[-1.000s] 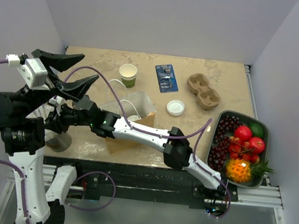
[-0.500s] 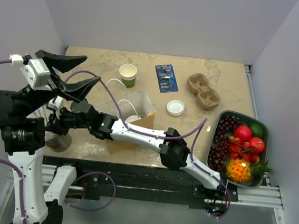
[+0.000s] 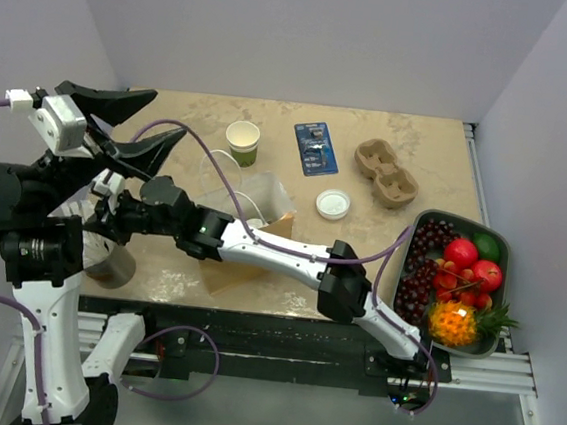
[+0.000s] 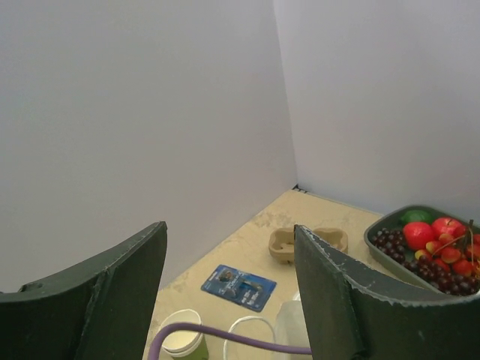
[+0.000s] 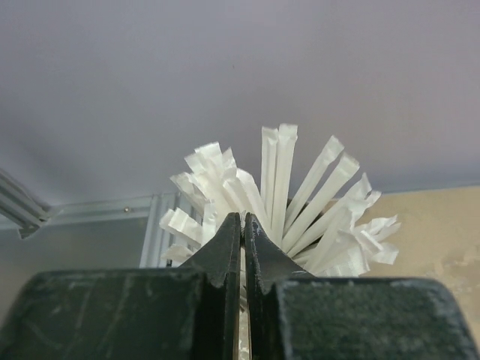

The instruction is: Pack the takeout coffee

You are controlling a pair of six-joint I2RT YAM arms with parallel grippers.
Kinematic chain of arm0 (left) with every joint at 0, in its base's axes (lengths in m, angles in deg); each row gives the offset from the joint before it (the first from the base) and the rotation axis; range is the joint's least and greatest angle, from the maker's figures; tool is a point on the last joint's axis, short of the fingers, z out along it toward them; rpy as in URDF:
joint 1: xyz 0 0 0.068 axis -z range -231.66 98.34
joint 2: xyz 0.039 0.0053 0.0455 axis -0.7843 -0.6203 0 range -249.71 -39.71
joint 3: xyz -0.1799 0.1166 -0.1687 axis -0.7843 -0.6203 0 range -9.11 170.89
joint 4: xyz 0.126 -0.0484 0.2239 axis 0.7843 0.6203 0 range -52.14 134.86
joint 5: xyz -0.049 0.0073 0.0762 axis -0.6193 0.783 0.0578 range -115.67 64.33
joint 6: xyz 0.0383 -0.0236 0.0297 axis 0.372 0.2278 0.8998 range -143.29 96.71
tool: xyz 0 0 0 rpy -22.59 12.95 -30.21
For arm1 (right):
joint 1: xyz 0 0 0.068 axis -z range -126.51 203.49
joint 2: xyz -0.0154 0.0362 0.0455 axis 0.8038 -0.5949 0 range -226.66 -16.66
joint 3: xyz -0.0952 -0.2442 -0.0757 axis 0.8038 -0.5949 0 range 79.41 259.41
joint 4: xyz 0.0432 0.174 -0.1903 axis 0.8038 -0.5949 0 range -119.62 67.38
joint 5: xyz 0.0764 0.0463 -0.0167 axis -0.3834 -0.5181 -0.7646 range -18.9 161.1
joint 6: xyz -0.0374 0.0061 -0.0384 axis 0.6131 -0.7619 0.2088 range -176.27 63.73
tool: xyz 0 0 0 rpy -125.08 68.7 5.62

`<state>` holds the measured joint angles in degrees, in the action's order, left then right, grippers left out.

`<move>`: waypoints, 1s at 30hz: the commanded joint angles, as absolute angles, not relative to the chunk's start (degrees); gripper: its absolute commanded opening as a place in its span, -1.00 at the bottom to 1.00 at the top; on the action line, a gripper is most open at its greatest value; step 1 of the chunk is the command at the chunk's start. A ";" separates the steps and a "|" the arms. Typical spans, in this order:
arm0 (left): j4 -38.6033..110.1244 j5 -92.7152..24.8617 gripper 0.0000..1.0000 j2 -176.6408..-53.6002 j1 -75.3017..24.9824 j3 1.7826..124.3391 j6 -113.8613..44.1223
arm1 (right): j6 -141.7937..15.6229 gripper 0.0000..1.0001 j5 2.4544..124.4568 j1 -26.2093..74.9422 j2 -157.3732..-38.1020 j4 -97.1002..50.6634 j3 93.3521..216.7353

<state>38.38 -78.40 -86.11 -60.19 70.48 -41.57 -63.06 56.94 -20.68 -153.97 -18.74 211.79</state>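
Note:
My right arm reaches across to the table's left end, where wrapped paper straws (image 5: 300,199) fan out of a grey holder (image 3: 110,266). There my right gripper (image 5: 242,219) (image 3: 110,218) is shut, with a thin white wrapped straw pinched between the jaws. My left gripper (image 3: 169,114) (image 4: 229,227) hangs high above the left side, open and empty. Of the takeout coffee only a bit of round white lid (image 3: 253,225) shows inside the translucent bag (image 3: 265,196); its body is hidden. A lidless green-and-cream cup (image 3: 242,140) (image 4: 182,343) stands behind the bag.
A loose white lid (image 3: 333,203) lies right of the bag. Behind it are a blue blister pack (image 3: 316,147) (image 4: 238,286) and a cardboard cup carrier (image 3: 386,172) (image 4: 307,244). A grey tray (image 3: 434,215) of fruit sits at the right edge. Purple cables loop over the bag.
The right gripper's jaws have come together on a straw at the holder. The left gripper has barely moved and stayed open.

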 commanded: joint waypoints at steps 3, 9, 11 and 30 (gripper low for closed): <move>32.42 -72.78 0.47 -86.47 -59.92 75.00 -46.31 | -59.88 -1.00 59.32 -20.16 -143.84 -17.00 211.86; 32.06 -66.81 0.49 -87.53 -59.92 80.09 -44.31 | -58.91 -1.00 60.28 -19.02 -141.11 -18.05 211.69; 32.06 -61.65 0.49 -87.88 -59.92 82.55 -42.28 | -58.38 -1.00 60.55 -18.58 -139.27 -18.66 211.69; 30.13 -45.44 0.60 -91.66 -61.06 81.00 -27.60 | -45.73 -1.00 63.63 -5.40 -107.64 -35.98 197.11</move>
